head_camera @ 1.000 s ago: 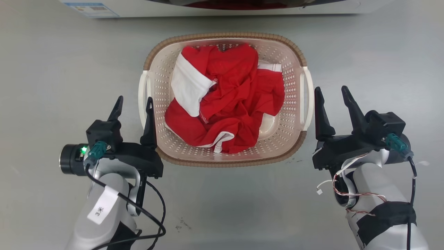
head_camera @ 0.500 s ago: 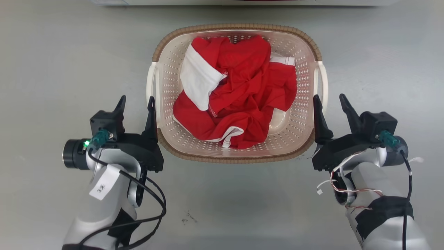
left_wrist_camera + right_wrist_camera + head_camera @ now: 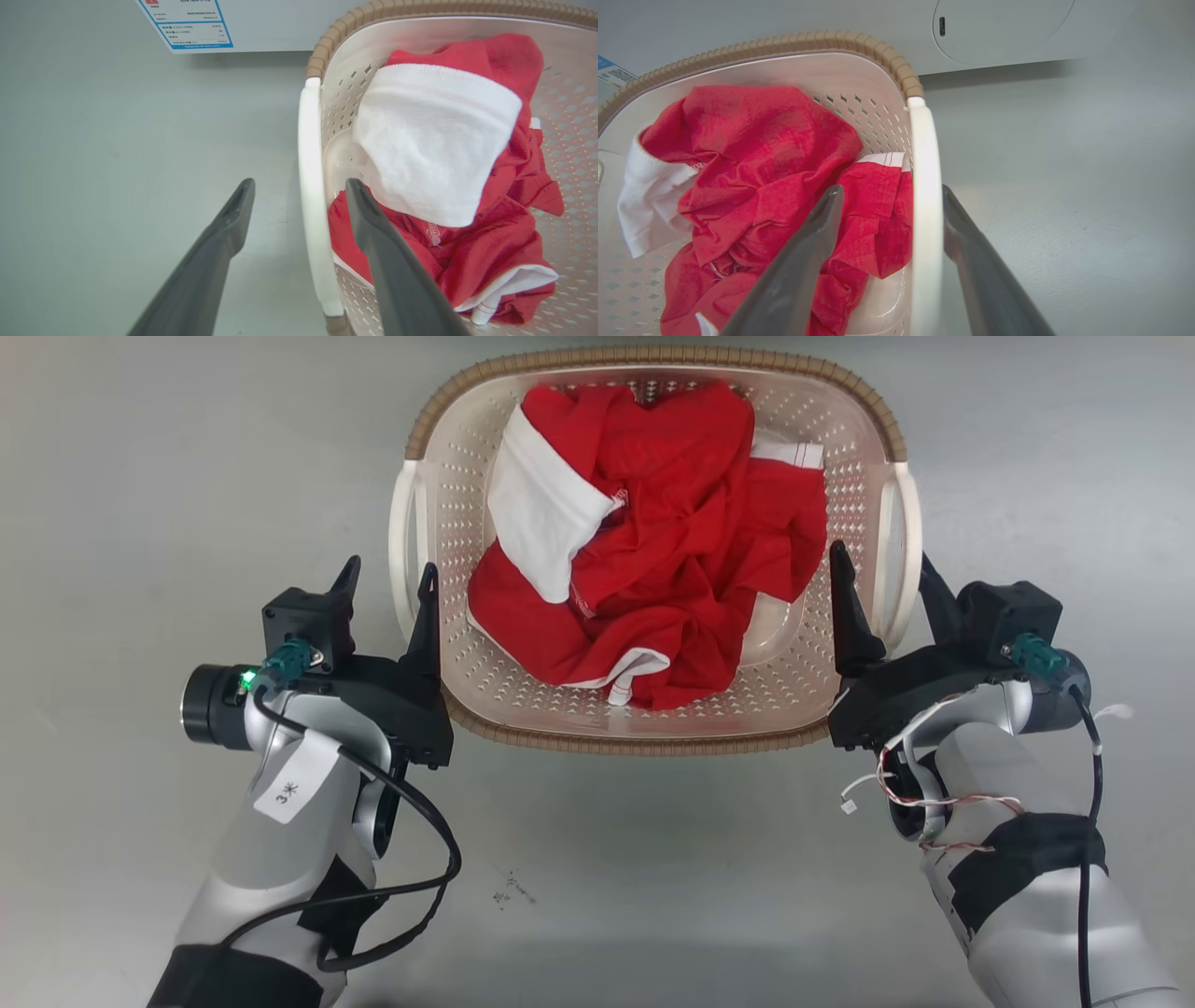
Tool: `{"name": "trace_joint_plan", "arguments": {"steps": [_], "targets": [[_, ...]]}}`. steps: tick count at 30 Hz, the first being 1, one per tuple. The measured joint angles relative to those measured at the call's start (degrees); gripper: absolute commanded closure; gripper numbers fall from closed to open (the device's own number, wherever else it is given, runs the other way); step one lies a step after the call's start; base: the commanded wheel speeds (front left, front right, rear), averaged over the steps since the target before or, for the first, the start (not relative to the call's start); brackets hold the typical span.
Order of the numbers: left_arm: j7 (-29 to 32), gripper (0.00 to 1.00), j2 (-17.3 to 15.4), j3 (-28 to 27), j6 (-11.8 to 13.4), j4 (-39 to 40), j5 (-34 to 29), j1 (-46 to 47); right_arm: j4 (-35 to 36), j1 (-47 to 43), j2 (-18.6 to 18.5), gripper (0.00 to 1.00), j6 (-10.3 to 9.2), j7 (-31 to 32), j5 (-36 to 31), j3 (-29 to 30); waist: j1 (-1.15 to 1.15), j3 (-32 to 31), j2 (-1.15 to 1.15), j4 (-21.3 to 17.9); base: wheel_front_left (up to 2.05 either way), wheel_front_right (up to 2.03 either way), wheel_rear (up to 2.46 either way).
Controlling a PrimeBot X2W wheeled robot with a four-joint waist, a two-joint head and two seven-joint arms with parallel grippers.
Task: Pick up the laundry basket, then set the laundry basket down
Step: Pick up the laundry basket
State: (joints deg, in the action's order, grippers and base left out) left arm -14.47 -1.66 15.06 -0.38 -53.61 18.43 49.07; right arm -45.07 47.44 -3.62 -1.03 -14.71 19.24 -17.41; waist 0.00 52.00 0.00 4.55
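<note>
**Both sets of fingers straddling basket handles**

Head view: both forearms come up from the bottom corners, wrists bent inward, fingers pointing up the frame on either side of the laundry basket (image 3: 644,744). My left fingers (image 3: 427,616) are spread apart. In the left wrist view, one of my left fingers (image 3: 373,233) is inside the basket over the red and white clothes (image 3: 434,154), the other is outside above the floor (image 3: 117,163), and the white left handle (image 3: 310,186) lies between them with gaps on both sides.

My right fingers (image 3: 845,616) are also apart, around the right handle (image 3: 901,560). One is inside over the cloth, the other outside, just beside the handle. Contact there is hard to tell.

The basket sits on the grey floor (image 3: 140,476) between my arms, close to the white washing machine (image 3: 994,32). It rests on the floor and is not lifted.

In the head view my outer right finger is partly hidden behind the handle. The machine is cut off by the frame top in both wrist views, and the print on its label (image 3: 187,23) is too small to read.
</note>
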Motion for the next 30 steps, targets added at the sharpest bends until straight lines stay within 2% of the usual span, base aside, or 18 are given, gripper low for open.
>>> {"name": "trace_joint_plan", "arguments": {"steps": [14,17,18,20,21,24,25,26,27,28,30], "targets": [[0.0,0.0,0.1,5.7,-0.1,-2.5,5.0,2.6,-2.5,3.9,-0.2,0.0,-1.0,0.0,3.3,-3.5,0.0,3.5,0.0,-0.2,0.0,0.0,0.0],[0.0,0.16,0.1,6.7,-0.1,-2.9,6.3,2.8,-3.2,4.3,-0.2,0.0,-1.18,0.0,3.8,-4.3,0.0,3.6,0.0,-0.1,0.0,0.0,0.0],[0.0,0.16,0.1,7.1,-0.1,-3.0,6.6,3.0,-3.4,4.4,-0.2,0.0,-1.34,0.0,4.1,-4.5,0.0,3.6,0.0,-0.1,0.0,0.0,0.0],[0.0,0.46,0.1,7.9,-0.1,-3.1,7.1,3.6,-3.5,4.8,-0.2,0.0,-1.54,0.0,4.8,-5.1,0.0,3.6,0.0,-0.1,0.0,0.0,0.0],[0.0,0.54,0.1,8.2,0.0,-3.1,7.3,3.7,-3.6,4.9,-0.2,0.08,-1.58,0.0,5.2,-5.3,0.0,3.6,0.0,-0.1,0.0,0.0,0.0],[0.0,0.77,-0.3,9.3,0.4,-3.4,8.5,3.9,-4.1,5.0,-0.6,0.51,-2.15,0.0,6.1,-5.8,0.0,3.6,0.0,-0.2,0.0,0.0,0.0],[0.0,1.0,-0.5,9.6,0.5,-3.5,9.0,3.9,-4.3,5.0,-0.9,0.58,-2.5,0.0,6.3,-6.0,0.0,3.6,0.0,-0.2,0.0,0.0,0.0],[0.0,1.0,-0.6,10.1,0.5,-3.5,9.4,4.0,-4.5,5.0,-1.0,0.6,-2.52,0.0,6.7,-6.2,0.0,3.6,0.0,-0.2,0.0,0.0,0.0],[0.0,1.0,-0.6,10.6,0.5,-3.5,9.7,4.1,-4.8,5.0,-1.1,0.84,-2.6,0.0,7.0,-6.5,0.0,3.6,0.0,-0.2,0.0,0.0,0.0],[0.0,1.0,-0.8,11.1,0.5,-3.6,10.0,4.2,-5.0,5.0,-1.1,0.96,-2.82,0.0,7.2,-6.7,0.0,3.5,0.0,-0.3,0.0,0.0,0.0],[0.0,1.0,-1.0,11.9,0.6,-3.7,10.5,4.3,-5.2,5.1,-1.2,1.0,-3.09,0.0,8.2,-7.1,-0.01,3.5,0.0,-0.3,0.0,0.0,0.0]]}}
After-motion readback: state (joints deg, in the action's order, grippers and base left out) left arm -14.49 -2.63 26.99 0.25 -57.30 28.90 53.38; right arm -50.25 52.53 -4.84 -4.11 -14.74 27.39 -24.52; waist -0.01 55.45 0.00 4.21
